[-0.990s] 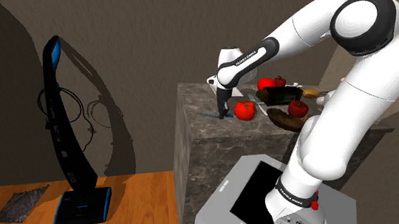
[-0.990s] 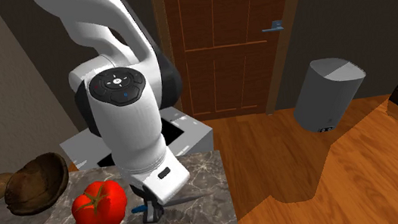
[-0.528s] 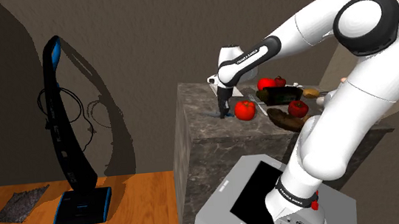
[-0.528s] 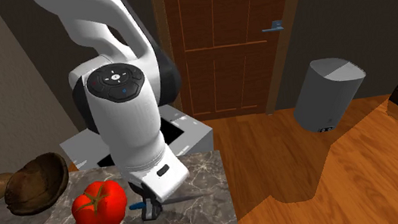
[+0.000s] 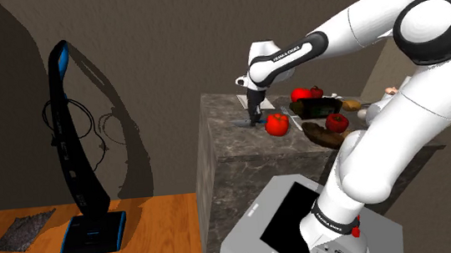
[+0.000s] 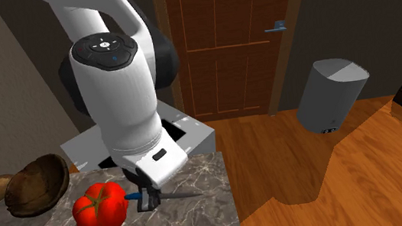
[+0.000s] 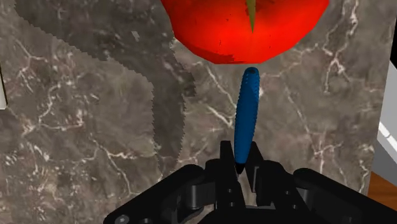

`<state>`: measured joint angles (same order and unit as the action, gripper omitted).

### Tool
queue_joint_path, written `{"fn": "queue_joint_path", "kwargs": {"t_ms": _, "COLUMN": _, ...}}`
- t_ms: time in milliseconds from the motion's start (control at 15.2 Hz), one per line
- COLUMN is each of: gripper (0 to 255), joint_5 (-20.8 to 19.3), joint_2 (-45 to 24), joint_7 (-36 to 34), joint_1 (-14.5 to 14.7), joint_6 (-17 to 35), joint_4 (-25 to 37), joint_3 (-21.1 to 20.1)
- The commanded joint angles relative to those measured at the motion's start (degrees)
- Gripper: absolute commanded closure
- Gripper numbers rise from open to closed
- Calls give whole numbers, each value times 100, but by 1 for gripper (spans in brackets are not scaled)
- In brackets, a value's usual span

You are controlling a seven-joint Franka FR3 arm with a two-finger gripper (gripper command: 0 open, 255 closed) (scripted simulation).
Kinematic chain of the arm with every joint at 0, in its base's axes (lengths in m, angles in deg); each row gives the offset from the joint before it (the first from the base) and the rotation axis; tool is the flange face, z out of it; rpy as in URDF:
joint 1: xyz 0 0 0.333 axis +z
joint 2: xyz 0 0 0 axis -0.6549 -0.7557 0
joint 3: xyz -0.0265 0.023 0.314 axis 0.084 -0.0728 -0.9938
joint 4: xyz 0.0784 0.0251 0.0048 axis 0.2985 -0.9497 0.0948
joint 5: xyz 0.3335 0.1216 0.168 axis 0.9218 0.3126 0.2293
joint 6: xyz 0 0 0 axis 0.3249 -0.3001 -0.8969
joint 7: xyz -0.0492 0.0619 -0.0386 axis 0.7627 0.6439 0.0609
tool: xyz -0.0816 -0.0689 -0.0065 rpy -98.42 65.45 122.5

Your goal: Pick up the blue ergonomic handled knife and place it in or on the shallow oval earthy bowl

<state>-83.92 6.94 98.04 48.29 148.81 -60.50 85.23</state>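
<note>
In the shoulder view the arm reaches over the dark marbled counter [image 5: 226, 151] and the gripper [image 5: 256, 120] points down just beside a red tomato [image 5: 277, 124]. The blue-handled knife [image 5: 244, 125] is only a thin sliver at the fingertips, too small to read. The brown oval bowl [image 5: 325, 135] lies nearer the stand, one end cut off by the white arm. In the second exterior view the big white wrist link hides most of the gripper [image 6: 144, 202]. The knife [image 6: 179, 194] shows on both sides of it, a blue stub toward the tomato [image 6: 100, 209] and a grey blade lying level the other way. Whether it touches the counter [image 6: 203, 219] I cannot tell. The bowl [image 6: 36, 185] sits beyond the tomato, well apart from the knife. In the wrist view the gripper [image 7: 240, 167] is clenched on the near end of the knife [image 7: 246, 111]. The handle runs straight away from the fingers and stops just short of the tomato [image 7: 248, 28], which the picture's edge cuts off, and the blade is hidden behind the hand
</note>
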Motion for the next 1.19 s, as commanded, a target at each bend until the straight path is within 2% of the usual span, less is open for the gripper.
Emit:
{"fn": "queue_joint_path", "kwargs": {"t_ms": 0, "gripper": 255, "joint_5": -21, "joint_2": 99, "joint_7": -9, "joint_1": -8, "joint_6": -182, "joint_4": 85, "joint_3": -22}}
{"fn": "queue_joint_path", "kwargs": {"t_ms": 1122, "gripper": 255, "joint_5": -57, "joint_2": 652, "joint_7": -47, "joint_1": -9, "joint_6": -1593, "joint_4": 960, "joint_3": -232}}
